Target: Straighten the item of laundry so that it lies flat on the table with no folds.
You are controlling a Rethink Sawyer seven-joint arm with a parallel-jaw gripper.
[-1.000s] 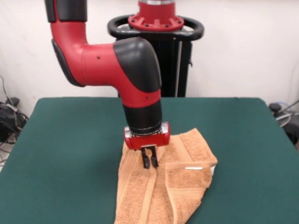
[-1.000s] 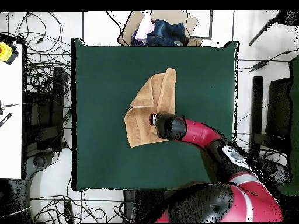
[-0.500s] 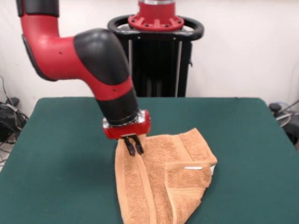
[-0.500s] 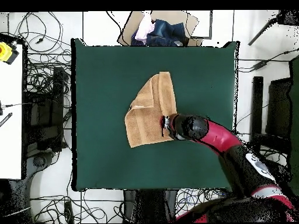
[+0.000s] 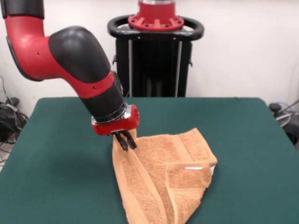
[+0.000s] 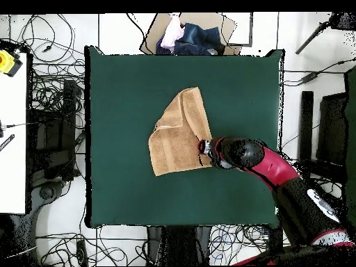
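Observation:
The item of laundry is a peach terry towel lying partly folded on the green table, with one flap doubled over on its right side. My gripper is shut on the towel's far left edge and holds that edge slightly raised off the felt. In the overhead view the towel lies near the middle of the table, and the gripper sits at the towel's lower right corner.
The black and red pedestal stands behind the table. In the overhead view a box of clothes sits beyond the table's top edge, a white bench stands at the left, and cables lie around the floor.
The gripper has moved left in the front view, away from the towel's middle, pulling the pinched edge with it. The towel has spread wider on that side.

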